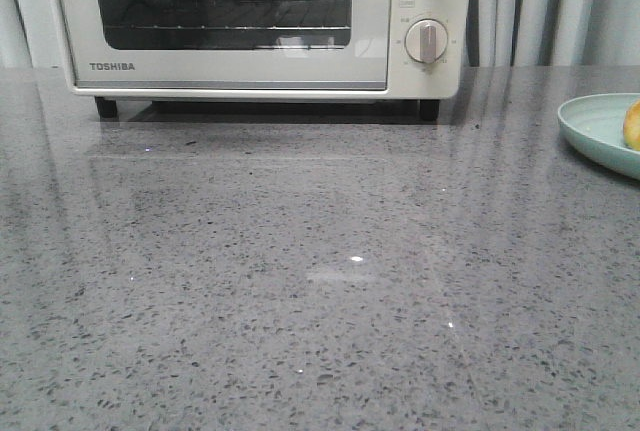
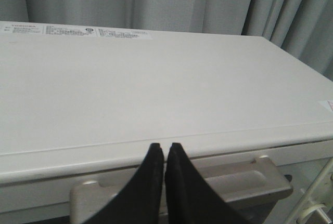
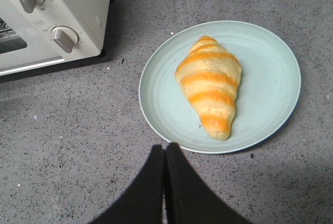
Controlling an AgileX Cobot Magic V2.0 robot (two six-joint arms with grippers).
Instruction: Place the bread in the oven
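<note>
The cream-white Toshiba oven stands at the back of the table with its glass door closed; its top and door handle show in the left wrist view, its dials in the right wrist view. The bread, golden with orange ridges, lies on a pale green plate; only a sliver of it shows at the front view's right edge. My left gripper is shut and empty above the oven's front edge. My right gripper is shut and empty, hovering just off the plate's rim.
The grey speckled table stretches in front of the oven. The plate's edge sits at the far right. Grey curtains hang behind. Neither arm shows in the front view.
</note>
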